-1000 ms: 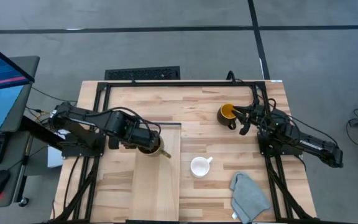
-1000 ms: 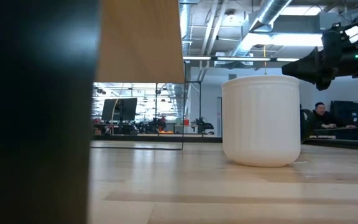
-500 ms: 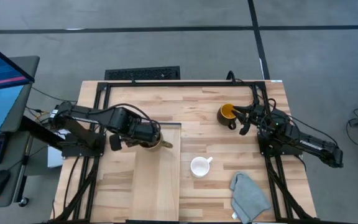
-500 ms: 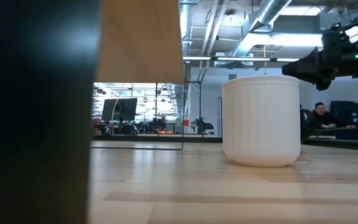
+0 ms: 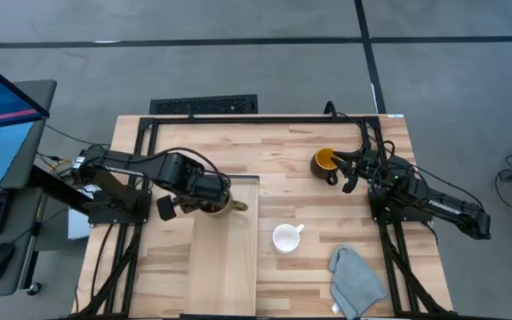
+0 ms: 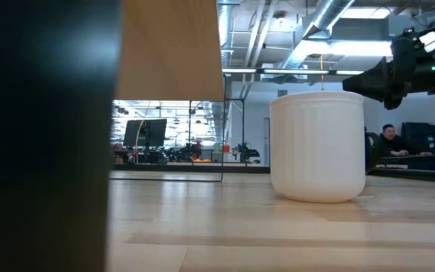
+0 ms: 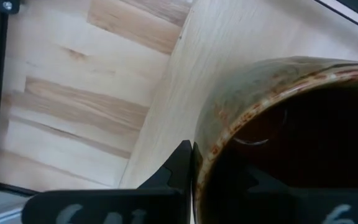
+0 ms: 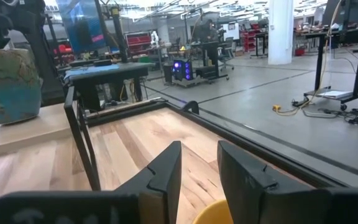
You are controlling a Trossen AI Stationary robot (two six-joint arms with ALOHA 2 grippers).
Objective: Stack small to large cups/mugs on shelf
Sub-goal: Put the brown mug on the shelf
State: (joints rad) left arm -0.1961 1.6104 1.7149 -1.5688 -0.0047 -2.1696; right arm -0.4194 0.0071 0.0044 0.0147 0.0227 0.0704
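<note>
The large brown/olive mug (image 5: 219, 206) is at the far end of the pale wooden shelf (image 5: 225, 267), with my left gripper (image 5: 204, 203) shut on it from above. It also shows in the right wrist view (image 8: 5, 84). The dark mug with the yellow inside (image 5: 325, 162) stands on the table at the far right. My right gripper (image 8: 197, 168) is level above its right rim, open by a narrow gap and empty. The small white mug (image 5: 284, 237) stands on its base on the table, right of the shelf, and shows in the low view (image 6: 317, 147). My left gripper holds the brown mug by its rim (image 7: 207, 146), with one finger (image 7: 178, 168) outside the wall and the other in the dark hollow. The fingers come from above. The mug stands about upright, its base at or just above the shelf board; I cannot tell which.
A grey cloth (image 5: 356, 280) lies at the table's near right. The shelf is raised on black legs (image 8: 82, 143). A black frame runs along the table's far edge (image 5: 265, 118). Bare tabletop lies between the shelf and the right arm.
My left gripper, still shut on the brown mug, has turned at the wrist. The mug has turned with it, so that its handle now points toward the table's right.
</note>
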